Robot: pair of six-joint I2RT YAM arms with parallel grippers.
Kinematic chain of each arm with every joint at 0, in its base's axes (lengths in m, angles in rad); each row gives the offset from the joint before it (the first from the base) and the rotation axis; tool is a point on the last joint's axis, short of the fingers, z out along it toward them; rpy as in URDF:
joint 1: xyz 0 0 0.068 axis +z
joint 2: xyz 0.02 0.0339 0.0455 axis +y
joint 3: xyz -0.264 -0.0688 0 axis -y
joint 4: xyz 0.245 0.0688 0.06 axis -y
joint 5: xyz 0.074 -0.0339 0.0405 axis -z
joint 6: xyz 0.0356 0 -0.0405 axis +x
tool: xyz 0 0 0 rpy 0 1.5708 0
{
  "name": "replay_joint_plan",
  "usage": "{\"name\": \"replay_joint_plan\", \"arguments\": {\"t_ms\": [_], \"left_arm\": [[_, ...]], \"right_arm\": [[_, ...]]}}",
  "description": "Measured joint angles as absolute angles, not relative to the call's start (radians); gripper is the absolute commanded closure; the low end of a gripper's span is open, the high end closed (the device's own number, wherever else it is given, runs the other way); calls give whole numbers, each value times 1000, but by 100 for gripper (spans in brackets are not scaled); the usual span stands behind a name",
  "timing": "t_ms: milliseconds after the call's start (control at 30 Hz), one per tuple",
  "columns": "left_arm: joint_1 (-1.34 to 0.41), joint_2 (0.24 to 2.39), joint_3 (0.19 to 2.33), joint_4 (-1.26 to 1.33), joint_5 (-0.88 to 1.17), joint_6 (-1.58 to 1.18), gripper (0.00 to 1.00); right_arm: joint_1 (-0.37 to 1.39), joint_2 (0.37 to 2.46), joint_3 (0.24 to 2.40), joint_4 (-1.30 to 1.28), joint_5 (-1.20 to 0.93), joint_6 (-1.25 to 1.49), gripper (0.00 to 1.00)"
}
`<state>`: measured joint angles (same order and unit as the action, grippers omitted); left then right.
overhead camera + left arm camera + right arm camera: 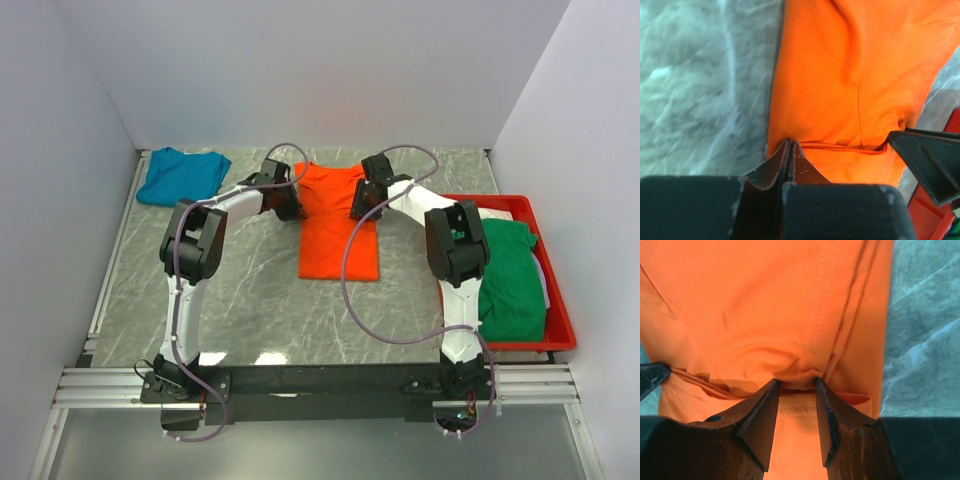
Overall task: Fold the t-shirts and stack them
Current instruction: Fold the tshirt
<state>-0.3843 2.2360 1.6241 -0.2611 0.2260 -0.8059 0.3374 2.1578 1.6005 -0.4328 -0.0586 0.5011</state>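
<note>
Your left end effector [789,146] is closed tight, its tips meeting on the very edge of the orange t-shirt [335,235]. Only a thin lip of cloth seems to be caught. Your right end effector [797,382] has its jaws partly apart, clamped on a puckered bunch of the same shirt. A hem runs fairly straight from one grip to the other.

The shirt lies flat on the table [250,300] at mid-width, collar end away from you, with both arms at its sides, about halfway down.

The likeliest failure is the left grip. With so little cloth between the tips, a lift or pull could let the edge slip out, and the fold would swing round on the right grip alone. The right bunch may hold more than one layer, so it could drag the layers below askew. The right arm's cable [348,270] crosses the shirt's near corner and may snag the cloth as the arm moves.

Only the wrist views show how each grip bites. Only the top view shows the cable, the teal t-shirt [182,175] at the far left, and the green t-shirt [510,270] lying over a white t-shirt [497,213] in the red tray [562,325].
</note>
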Motion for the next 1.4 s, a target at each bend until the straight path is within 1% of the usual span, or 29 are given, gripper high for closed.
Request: {"name": "replay_joint_plan", "arguments": {"t_ms": [400, 933, 1067, 1300, 1400], "left_arm": [[-375, 2080, 1394, -229, 212, -805, 99], [-361, 1841, 1132, -273, 183, -782, 99], [-361, 1789, 1126, -278, 186, -773, 99], [-367, 1680, 1101, -258, 232, -772, 99], [-402, 1667, 1090, -240, 246, -772, 99]], "right_arm": [[382, 2032, 1378, -292, -63, 530, 57], [489, 1806, 1080, -253, -68, 592, 56], [487, 1798, 1100, -285, -51, 590, 55], [393, 1799, 1240, -341, 4, 559, 55], [380, 1793, 1256, -337, 24, 554, 55]]}}
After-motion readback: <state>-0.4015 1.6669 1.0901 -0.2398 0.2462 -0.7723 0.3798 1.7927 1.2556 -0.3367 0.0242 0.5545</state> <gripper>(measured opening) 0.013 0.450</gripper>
